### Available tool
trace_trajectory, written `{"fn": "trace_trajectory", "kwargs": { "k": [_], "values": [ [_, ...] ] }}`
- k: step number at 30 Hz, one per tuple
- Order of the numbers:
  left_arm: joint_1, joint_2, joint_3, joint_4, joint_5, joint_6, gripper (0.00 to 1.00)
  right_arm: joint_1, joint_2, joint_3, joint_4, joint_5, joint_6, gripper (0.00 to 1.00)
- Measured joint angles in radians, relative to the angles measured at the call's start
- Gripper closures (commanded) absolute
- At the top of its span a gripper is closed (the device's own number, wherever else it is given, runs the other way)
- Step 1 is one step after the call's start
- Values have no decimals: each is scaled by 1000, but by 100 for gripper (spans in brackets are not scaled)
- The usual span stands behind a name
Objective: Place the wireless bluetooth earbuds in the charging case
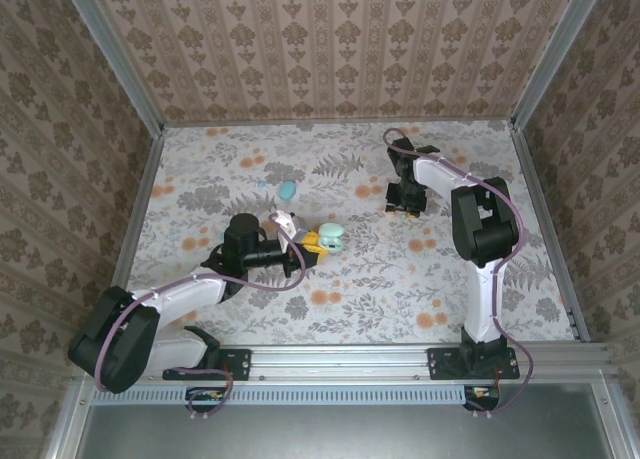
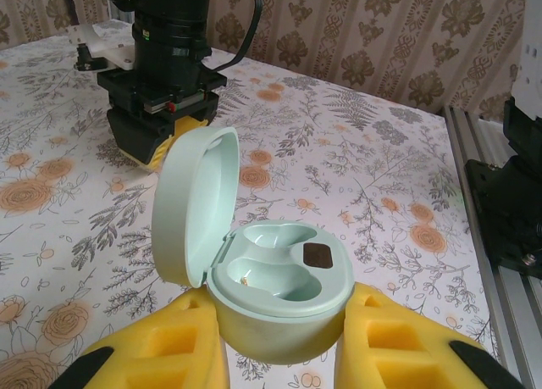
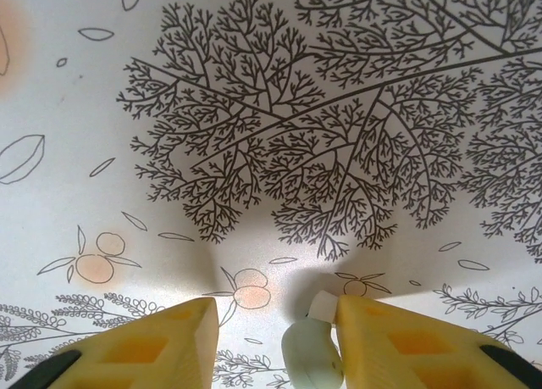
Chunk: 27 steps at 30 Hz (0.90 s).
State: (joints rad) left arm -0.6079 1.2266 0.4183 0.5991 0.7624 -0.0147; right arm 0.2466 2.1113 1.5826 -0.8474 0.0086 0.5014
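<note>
At table (image 1: 400, 279) centre, left gripper (image 1: 312, 242) clamps the open mint-green charging case (image 2: 279, 291); right gripper (image 3: 273, 311) stands parted, one pale earbud (image 3: 309, 355) just beside one finger.

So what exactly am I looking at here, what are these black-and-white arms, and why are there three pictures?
These are two robot arms bolted to a flower-patterned table. One picture looks down from above. The other two come from small cameras on each arm's wrist. The left end effector, a two-finger clamp with yellow pads, holds a mint-green charging case. Its lid is open and both wells are empty. The right end effector hangs low over the table, open, with one small pale earbud lying between its fingers, close beside one of them. A teal oval case lies apart, farther back.
</note>
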Motion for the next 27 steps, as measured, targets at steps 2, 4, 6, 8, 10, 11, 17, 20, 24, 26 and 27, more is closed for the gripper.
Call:
{"fn": "trace_trajectory", "kwargs": {
  "k": [2,4,6,8,10,11,17,20,24,26,27],
  "values": [
    [0,-3,0,0,0,0,100,1,2,5,-3,-1,-14,58],
    [0,-7,0,0,0,0,100,3,2,11,-7,-7,-32,58],
    [0,-10,0,-1,0,0,100,9,2,19,-9,-13,-50,58],
    [0,-11,0,-1,0,0,100,15,2,27,-9,-17,-66,58],
    [0,-11,0,-1,0,0,100,19,1,34,-9,-23,-90,58],
    [0,-11,0,-1,0,0,100,20,1,39,-10,-31,-107,58],
    [0,-11,0,-1,-1,0,100,20,1,67,-27,-84,-273,60],
    [-2,-11,0,-1,-2,0,100,20,1,72,-41,-81,-348,60],
    [-8,-11,0,-2,-5,0,100,20,1,73,-61,-61,-368,60],
    [-11,-11,0,-4,-7,0,100,20,1,73,-62,-56,-363,60],
    [-13,-11,0,-5,-8,0,100,20,1,73,-61,-56,-359,60]
  ]
}}
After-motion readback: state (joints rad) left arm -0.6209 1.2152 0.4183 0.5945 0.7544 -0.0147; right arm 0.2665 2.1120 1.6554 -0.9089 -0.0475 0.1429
